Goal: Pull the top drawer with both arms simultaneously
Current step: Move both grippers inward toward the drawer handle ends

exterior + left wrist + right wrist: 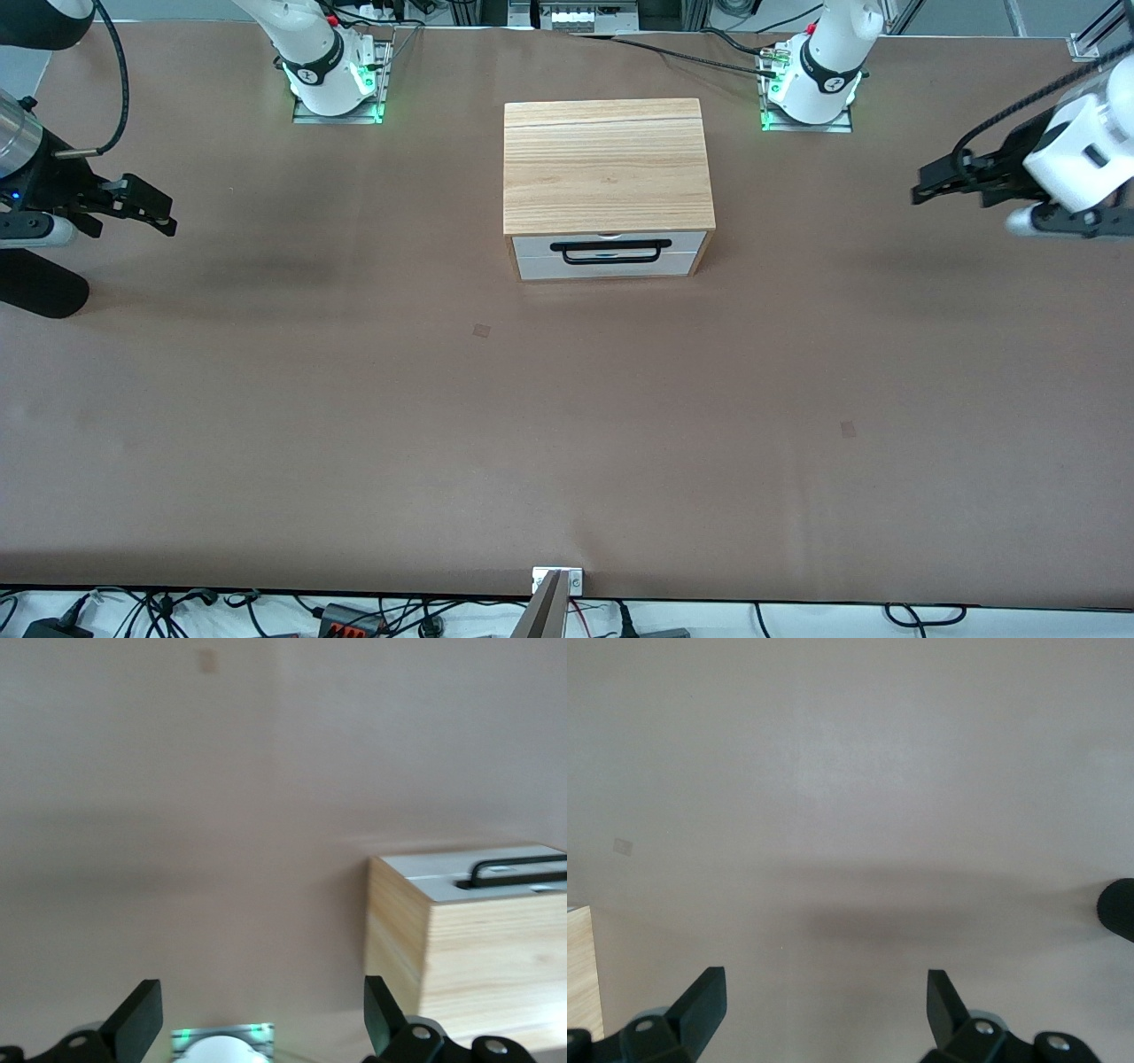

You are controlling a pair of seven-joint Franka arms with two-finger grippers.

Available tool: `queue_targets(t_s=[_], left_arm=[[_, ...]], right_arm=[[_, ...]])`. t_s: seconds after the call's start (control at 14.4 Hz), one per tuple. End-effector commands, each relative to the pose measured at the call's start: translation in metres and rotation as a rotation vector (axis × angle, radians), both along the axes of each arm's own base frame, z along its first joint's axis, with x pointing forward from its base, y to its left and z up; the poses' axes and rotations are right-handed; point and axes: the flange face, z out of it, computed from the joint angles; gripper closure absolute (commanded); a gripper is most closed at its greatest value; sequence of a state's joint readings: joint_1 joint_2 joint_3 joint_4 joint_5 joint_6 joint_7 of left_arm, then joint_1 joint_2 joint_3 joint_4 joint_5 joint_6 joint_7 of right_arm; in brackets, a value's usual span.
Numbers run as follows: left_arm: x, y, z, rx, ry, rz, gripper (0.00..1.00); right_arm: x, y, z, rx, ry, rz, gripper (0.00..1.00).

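Only the right arm looks parked at a ready pose, while the left is moving: the left arm's black two-finger tool (921,190) hangs in the air over the brown desk (567,425) at the left arm's end, and the right arm's black two-finger tool (164,213) mirrors it over the right arm's end. Each tool has its fingers spread wide and carries nothing; both wrist views show the two finger pads well apart with bare desk between them, plus a white arm base in the left view. Likely reason for the pose: wide, symmetric start so both can come in on the handle together without crossing. The light-wood cabinet box (607,164) sits mid-desk between the two bases with its front toward the front camera. The top drawer, a shallow white-fronted panel (611,245) with a wide black bar handle (609,252), looks fully shut, flush with the box front. Relative to the tools: drawer lies between them, well apart from both, lower than either tool. Left wrist view catches the handle and box corner off to one side of that tool; right wrist view shows only a sliver of the wooden box edge. My read: nothing engaged yet, approach to the handle is next.
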State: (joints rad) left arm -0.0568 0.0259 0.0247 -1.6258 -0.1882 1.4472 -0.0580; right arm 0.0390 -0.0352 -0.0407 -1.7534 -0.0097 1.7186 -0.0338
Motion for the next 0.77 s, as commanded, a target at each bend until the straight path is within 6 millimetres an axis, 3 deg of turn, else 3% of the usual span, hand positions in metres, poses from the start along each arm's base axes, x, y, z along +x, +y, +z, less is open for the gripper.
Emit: queue_targets(t_s=[0.0, 0.21, 0.35, 0.42, 0.56, 0.63, 0.7], left_arm=[[0.034, -0.014, -0.055, -0.106, 0.085, 0.01, 0.0], [0.066, -0.023, -0.106, -0.312, 0.108, 0.107, 0.0], [0.078, -0.043, -0.13, -0.409, 0.126, 0.139, 0.0], [0.081, -0.053, -0.145, -0.422, 0.116, 0.133, 0.0], [0.082, -0.093, -0.176, -0.494, 0.053, -0.051, 0.0], [0.08, -0.1, -0.184, -0.573, 0.026, -0.077, 0.0], [0.075, -0.104, -0.198, -0.68, 0.035, -0.051, 0.0]], right_arm=[[-0.004, 0.002, -0.002, -0.009, 0.026, -0.005, 0.0], [0.011, 0.007, -0.029, 0.003, 0.051, -0.004, 0.0], [0.02, 0.011, -0.042, 0.104, 0.05, -0.035, 0.0], [0.024, 0.012, -0.053, 0.123, 0.067, -0.032, 0.0], [0.031, 0.019, -0.069, 0.17, 0.086, -0.043, 0.0], [0.033, 0.027, -0.074, 0.191, 0.093, -0.031, 0.0], [0.037, 0.046, -0.094, 0.188, 0.133, 0.0, 0.0]])
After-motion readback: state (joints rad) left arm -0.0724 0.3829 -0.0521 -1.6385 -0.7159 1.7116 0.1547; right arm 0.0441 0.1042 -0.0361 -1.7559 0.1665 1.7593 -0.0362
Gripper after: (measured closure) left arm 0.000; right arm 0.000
